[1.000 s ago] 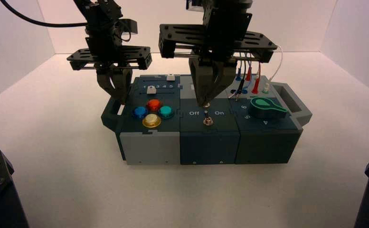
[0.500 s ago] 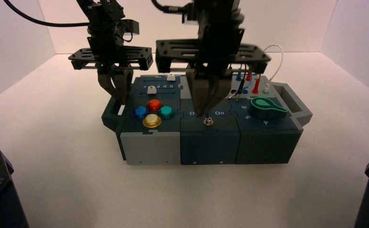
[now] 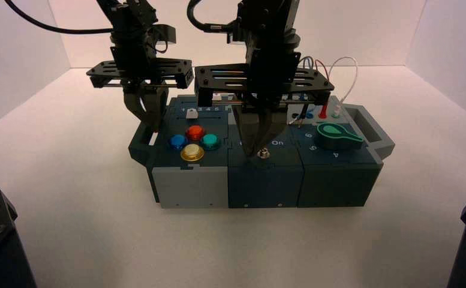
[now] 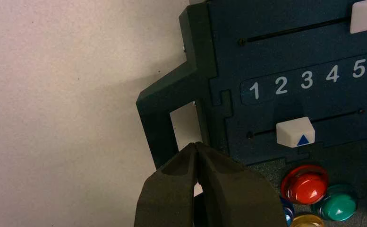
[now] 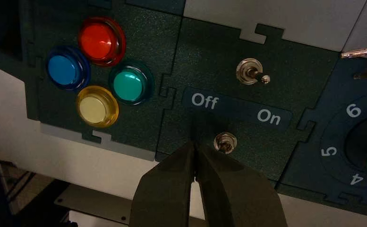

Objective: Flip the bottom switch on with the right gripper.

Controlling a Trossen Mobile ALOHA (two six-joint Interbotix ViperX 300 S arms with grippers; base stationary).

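The bottom switch point(image 5: 225, 142) is a small silver-collared toggle with a short dark lever, on the dark middle panel under the "Off / On" label point(image 5: 236, 108). It also shows near the box's front edge in the high view point(image 3: 264, 154). My right gripper point(image 5: 194, 142) is shut, and its tips sit just beside the switch on the Off side without touching the lever. In the high view the right gripper point(image 3: 258, 152) reaches down onto that panel. My left gripper point(image 3: 155, 127) is shut and hangs over the box's left handle point(image 4: 160, 113).
A second toggle point(image 5: 249, 72) with a longer silvery lever leans toward On. Red point(image 5: 99, 40), blue point(image 5: 64, 69), green point(image 5: 129, 84) and yellow point(image 5: 94, 107) buttons sit left of the switches. A green knob point(image 3: 335, 134) and plugged wires point(image 3: 323, 110) stand to the right.
My right gripper has come down and forward, from over the upper toggle to the Off side of the bottom switch. The left arm has barely moved.
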